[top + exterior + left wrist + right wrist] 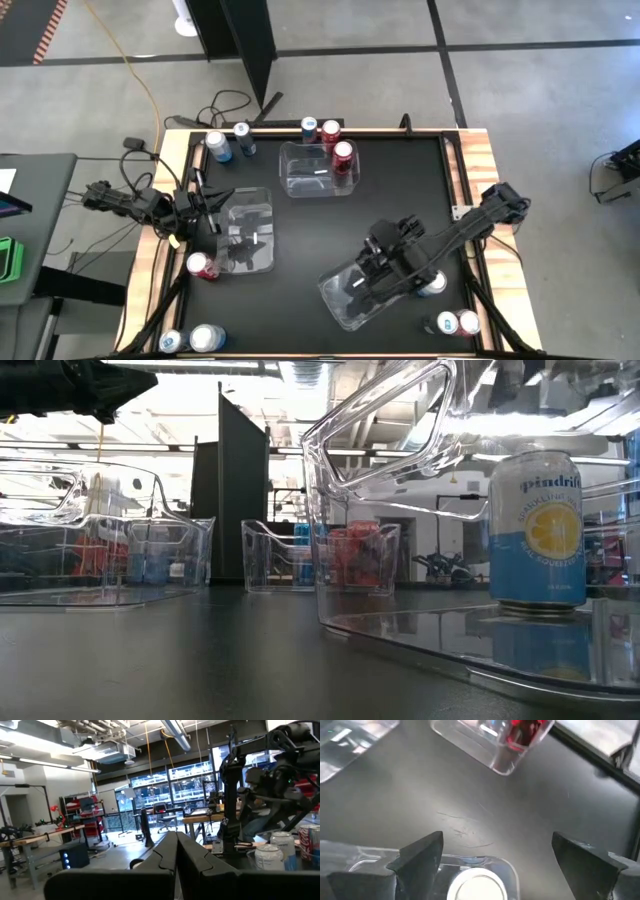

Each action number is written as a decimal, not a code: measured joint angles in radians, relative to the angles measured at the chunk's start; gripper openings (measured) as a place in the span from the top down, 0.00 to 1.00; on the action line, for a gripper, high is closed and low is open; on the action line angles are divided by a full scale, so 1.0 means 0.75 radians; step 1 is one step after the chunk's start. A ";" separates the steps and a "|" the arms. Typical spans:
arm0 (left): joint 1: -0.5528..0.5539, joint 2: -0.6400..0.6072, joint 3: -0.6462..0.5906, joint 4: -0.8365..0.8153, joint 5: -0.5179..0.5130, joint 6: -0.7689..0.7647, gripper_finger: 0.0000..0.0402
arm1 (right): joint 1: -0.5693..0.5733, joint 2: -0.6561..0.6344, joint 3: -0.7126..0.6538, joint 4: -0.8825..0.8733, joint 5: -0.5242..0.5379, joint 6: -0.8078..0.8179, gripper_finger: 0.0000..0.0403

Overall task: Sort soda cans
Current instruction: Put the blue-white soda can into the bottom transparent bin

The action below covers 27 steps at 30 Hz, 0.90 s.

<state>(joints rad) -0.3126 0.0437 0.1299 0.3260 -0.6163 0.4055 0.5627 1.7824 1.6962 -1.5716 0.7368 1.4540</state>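
Observation:
A light blue soda can (536, 530) stands upright on the floor of the clear bin (350, 298) at the near right. Its silver top (477, 887) shows just below my right gripper (495, 851). That gripper (372, 262) hangs open above this bin, slanting down, with nothing between its fingers. The far-centre bin (315, 172) holds a red can (343, 155). My left gripper (176, 855) is shut on nothing and waits by the left bin (247, 232). Other cans stand along the far edge (309, 127), at the left (200, 265) and in both near corners.
Light blue cans (217, 147) and a red one (331, 131) stand at the far edge. Two cans (205, 338) are in the near left corner and two (457, 323) in the near right. Bare black mat (400, 190) lies between the bins.

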 joint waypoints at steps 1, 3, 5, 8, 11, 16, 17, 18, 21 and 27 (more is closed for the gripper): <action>0.000 0.000 0.000 0.000 0.000 -0.004 1.00 | 0.010 -0.015 0.000 0.001 0.012 -0.034 0.04; 0.000 0.000 0.000 0.000 0.001 -0.013 1.00 | 0.038 -0.052 -0.001 0.001 0.030 -0.127 0.04; 0.000 0.000 0.000 0.000 0.001 -0.025 1.00 | 0.059 -0.094 -0.001 0.006 0.047 -0.236 0.04; 0.000 0.000 0.000 0.000 0.004 -0.053 1.00 | 0.077 -0.147 -0.001 0.046 0.085 -0.406 0.04; 0.000 0.000 0.000 0.000 0.015 -0.089 1.00 | 0.055 -0.196 -0.001 0.128 0.100 -0.608 0.04; 0.000 0.000 0.000 0.002 0.016 -0.148 1.00 | -0.012 -0.217 -0.001 0.160 0.101 -0.857 0.04; 0.000 0.000 0.000 0.003 0.016 -0.155 1.00 | -0.026 -0.216 -0.001 0.160 0.099 -0.891 0.04; 0.000 0.000 0.000 0.004 0.016 -0.161 1.00 | -0.035 -0.216 -0.001 0.155 0.082 -0.906 0.04; 0.000 0.000 0.000 0.003 0.016 -0.184 1.00 | -0.070 -0.218 -0.001 0.074 -0.080 -0.893 0.06; 0.000 0.026 0.000 0.001 0.015 -0.193 1.00 | 0.070 -0.306 -0.051 0.001 -0.312 -0.767 0.10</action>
<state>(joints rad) -0.3122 0.0634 0.1299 0.3267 -0.6048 0.2607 0.6151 1.5527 1.6579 -1.5712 0.5026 0.8785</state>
